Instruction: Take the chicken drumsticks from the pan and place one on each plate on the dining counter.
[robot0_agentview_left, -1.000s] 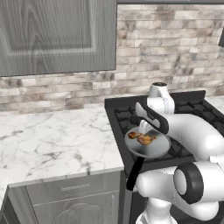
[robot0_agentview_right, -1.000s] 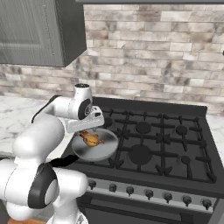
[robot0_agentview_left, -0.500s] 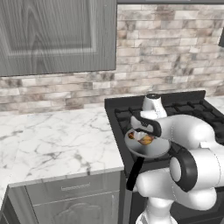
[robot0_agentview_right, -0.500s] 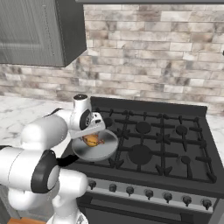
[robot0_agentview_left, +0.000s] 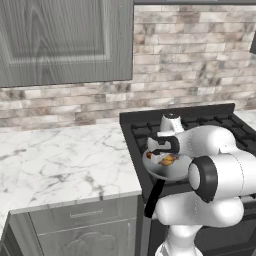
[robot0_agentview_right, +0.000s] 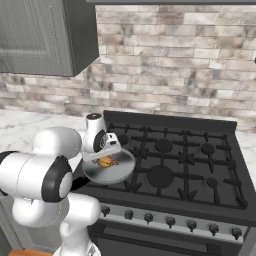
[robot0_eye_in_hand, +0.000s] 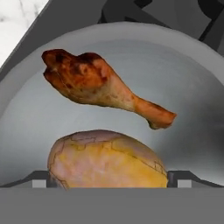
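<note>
The grey pan (robot0_eye_in_hand: 188, 83) sits on the front left burner of the stove, its black handle (robot0_agentview_left: 152, 199) sticking out over the front edge. Two golden-brown chicken drumsticks lie in it. The darker drumstick (robot0_eye_in_hand: 98, 85) lies farther from the hand, bone end to the right. The paler drumstick (robot0_eye_in_hand: 105, 162) sits right between my fingertips (robot0_eye_in_hand: 38, 179). My gripper (robot0_eye_in_hand: 111, 180) is open, down in the pan (robot0_agentview_left: 161, 175) (robot0_agentview_right: 119, 172) and straddling that paler drumstick (robot0_agentview_right: 105, 161). The gripper (robot0_agentview_left: 163, 151) points straight down. The plates and the dining counter are out of view.
The black gas stove (robot0_agentview_right: 175, 155) has raised grates and a row of knobs (robot0_agentview_right: 170, 220) along its front. A marble worktop (robot0_agentview_left: 65, 160) over grey drawers runs to the left. A grey wall cabinet (robot0_agentview_left: 60, 40) hangs above it, before a brick wall.
The hand has come down from above the pan to the drumsticks. The jaws have stayed open. The pan and drumsticks have not moved.
</note>
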